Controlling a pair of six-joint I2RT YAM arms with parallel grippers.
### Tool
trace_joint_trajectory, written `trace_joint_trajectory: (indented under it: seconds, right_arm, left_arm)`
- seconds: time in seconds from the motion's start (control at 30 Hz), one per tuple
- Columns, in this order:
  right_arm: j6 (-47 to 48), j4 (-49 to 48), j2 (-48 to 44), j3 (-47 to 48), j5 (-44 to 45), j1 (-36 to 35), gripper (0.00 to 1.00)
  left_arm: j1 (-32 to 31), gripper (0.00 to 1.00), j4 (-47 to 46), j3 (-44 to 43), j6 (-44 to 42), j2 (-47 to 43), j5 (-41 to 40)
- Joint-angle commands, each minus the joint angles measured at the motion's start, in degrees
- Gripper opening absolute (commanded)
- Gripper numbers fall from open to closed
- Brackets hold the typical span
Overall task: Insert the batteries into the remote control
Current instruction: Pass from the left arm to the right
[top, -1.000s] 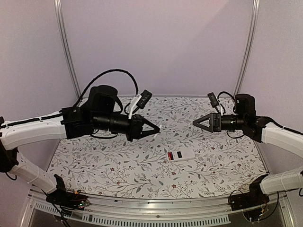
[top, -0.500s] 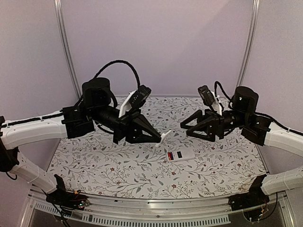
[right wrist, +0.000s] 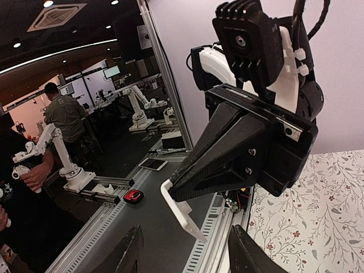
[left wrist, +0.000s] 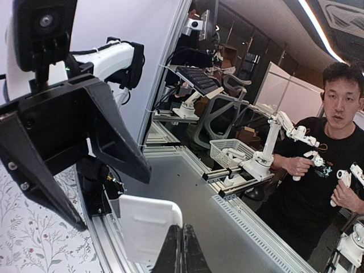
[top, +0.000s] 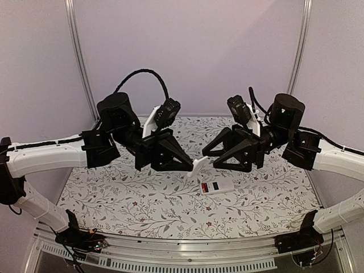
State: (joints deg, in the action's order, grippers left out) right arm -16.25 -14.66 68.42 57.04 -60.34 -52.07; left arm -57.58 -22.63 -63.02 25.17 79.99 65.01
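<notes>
The remote control (top: 218, 187) lies flat on the patterned table (top: 131, 199), white with a red and dark patch at its left end. No loose batteries show in any view. My left gripper (top: 191, 166) is shut on a thin white plastic cover (top: 198, 165) and holds it in the air above the remote. In the left wrist view the shut gripper (left wrist: 182, 242) pinches the cover (left wrist: 145, 227) at its right edge. My right gripper (top: 209, 160) is open and empty, facing the cover. In the right wrist view its gripper (right wrist: 187, 256) straddles the cover (right wrist: 183, 215).
The two grippers meet tip to tip above the table's middle, high above the remote. Aluminium frame posts (top: 79, 62) stand at the back corners. A slotted rail (top: 170, 264) runs along the near edge.
Both arms have swung inward and rolled, so the grippers now nearly touch. The right gripper has partly closed. The white cover now shows at the left gripper's tip.
</notes>
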Motion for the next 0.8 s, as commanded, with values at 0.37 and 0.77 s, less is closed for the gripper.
trace_joint_trajectory:
  seconds: [0.37,0.77]
  right_arm:
    - [-0.35,-3.36,3.91,2.85,-1.04,-3.55,0.32]
    - [-3.48,-4.68,4.50,3.72,-0.96,-3.94,0.00]
  left_arm:
    - [-0.54,0.00,-5.90,1.30,3.35,1.31,0.72]
    - [-0.15,0.00,-7.41,1.82,4.83,1.98,-1.56]
